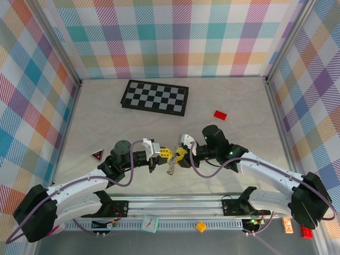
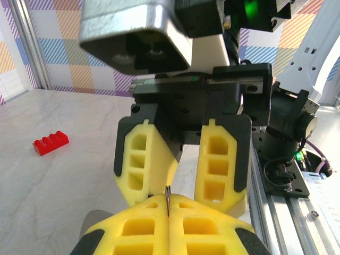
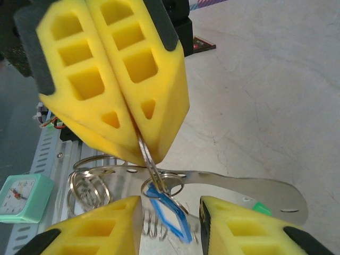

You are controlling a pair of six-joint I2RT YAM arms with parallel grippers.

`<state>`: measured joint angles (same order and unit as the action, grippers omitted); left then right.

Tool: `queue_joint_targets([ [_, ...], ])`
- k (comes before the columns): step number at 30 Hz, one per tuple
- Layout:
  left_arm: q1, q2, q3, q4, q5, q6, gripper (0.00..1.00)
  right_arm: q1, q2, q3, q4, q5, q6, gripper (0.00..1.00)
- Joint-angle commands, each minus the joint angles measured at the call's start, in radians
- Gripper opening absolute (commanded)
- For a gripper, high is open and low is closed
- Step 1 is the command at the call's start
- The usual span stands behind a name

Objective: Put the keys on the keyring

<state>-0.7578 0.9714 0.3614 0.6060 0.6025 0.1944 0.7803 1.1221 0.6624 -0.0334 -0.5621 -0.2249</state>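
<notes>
Bright, even light from above gives you soft shadows on the desk [image 1: 106, 117]; your left wrist view blows out white at 3 o'clock.

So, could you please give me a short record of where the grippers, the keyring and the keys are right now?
left gripper: shut on the keyring
right gripper: open, facing the left gripper
keyring: thin wire hanging from the left gripper's tips
blue key: just below that wire, between the right gripper's tips; threaded or not, cannot tell
green key: head peeking beside the flat metal strip
red brick: far side, away from both grippers
</notes>
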Motion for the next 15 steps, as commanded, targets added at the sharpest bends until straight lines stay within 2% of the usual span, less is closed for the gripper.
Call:
queue_joint_targets([
  [1,-0.005,-0.004,0.012,0.078,0.022,-0.005,0.0,0.014,0.03,-0.004,0.064,-0.044,0.002,0.34],
  [6,-0.005,-0.002,0.014,0.08,0.023,-0.006,0.0,0.019,0.057,-0.006,0.112,-0.049,0.013,0.32],
  [15,-0.005,-0.023,0.011,0.054,-0.011,0.01,0.0,0.019,0.012,-0.007,0.039,-0.023,-0.011,0.13],
])
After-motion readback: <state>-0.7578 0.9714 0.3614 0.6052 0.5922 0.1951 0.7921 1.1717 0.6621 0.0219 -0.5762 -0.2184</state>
